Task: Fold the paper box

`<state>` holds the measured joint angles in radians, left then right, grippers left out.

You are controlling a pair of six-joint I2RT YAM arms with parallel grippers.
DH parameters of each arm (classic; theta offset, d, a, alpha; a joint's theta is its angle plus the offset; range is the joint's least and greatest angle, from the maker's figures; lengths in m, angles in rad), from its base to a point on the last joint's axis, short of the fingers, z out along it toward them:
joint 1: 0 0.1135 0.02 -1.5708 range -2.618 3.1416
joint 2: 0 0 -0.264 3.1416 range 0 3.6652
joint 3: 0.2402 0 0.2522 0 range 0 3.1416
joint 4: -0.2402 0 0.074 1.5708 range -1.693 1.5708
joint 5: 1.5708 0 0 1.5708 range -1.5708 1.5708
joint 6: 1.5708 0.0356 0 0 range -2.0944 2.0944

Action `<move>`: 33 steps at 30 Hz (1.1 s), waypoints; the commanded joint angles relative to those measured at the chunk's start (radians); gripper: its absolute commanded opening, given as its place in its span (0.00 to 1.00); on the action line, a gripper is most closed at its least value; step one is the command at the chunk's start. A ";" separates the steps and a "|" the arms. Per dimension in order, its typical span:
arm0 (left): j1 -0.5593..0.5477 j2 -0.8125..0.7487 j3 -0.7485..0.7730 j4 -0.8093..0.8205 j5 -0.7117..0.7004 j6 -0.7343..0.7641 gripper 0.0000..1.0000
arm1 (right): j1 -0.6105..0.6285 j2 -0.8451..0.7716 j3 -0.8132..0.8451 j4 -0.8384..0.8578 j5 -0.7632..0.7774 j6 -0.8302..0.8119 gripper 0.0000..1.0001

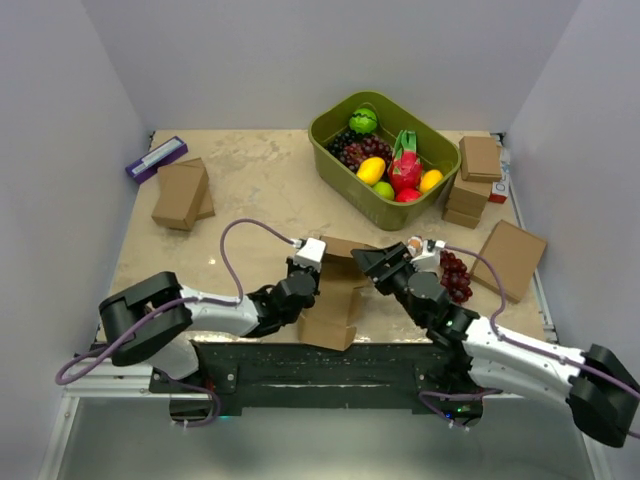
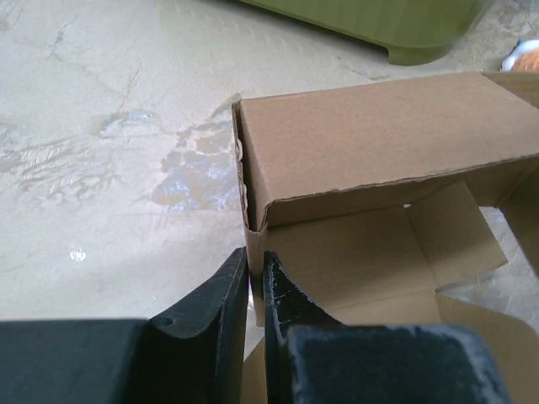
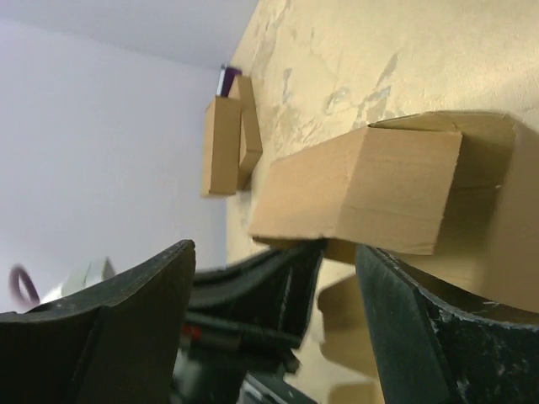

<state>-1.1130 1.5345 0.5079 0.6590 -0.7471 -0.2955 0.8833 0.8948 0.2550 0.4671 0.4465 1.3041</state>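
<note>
The paper box (image 1: 335,290), plain brown cardboard, lies half-folded at the table's near middle with its far part raised into a hollow block and a loose flap toward the arms. My left gripper (image 1: 302,280) is shut on the box's left side wall (image 2: 256,252). The box's folded top panel (image 2: 379,139) stands just beyond the fingers. My right gripper (image 1: 372,262) is open and empty at the box's right end. In the right wrist view the box (image 3: 370,189) hangs between and beyond the spread fingers (image 3: 126,295).
A green bin (image 1: 384,160) of fruit stands at the back right. Purple grapes (image 1: 456,276) lie right of my right gripper. Ready-made boxes are stacked at the right (image 1: 474,180), one lies flat (image 1: 510,258), others stand at the back left (image 1: 182,193) beside a purple object (image 1: 156,157).
</note>
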 commanded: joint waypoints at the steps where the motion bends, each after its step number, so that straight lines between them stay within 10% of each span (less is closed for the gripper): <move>1: 0.067 -0.091 -0.003 -0.129 0.158 -0.008 0.15 | 0.002 -0.184 0.087 -0.414 -0.017 -0.227 0.81; 9: 0.156 -0.120 0.040 -0.346 0.330 -0.007 0.12 | 0.002 -0.336 0.168 -0.800 0.024 -0.419 0.81; 33: 0.182 -0.100 0.024 -0.309 0.374 -0.077 0.09 | 0.221 0.096 0.176 -0.588 0.343 -0.253 0.64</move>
<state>-0.9360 1.4261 0.5419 0.3332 -0.3916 -0.3504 1.0779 0.9321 0.4129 -0.1905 0.6403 0.9836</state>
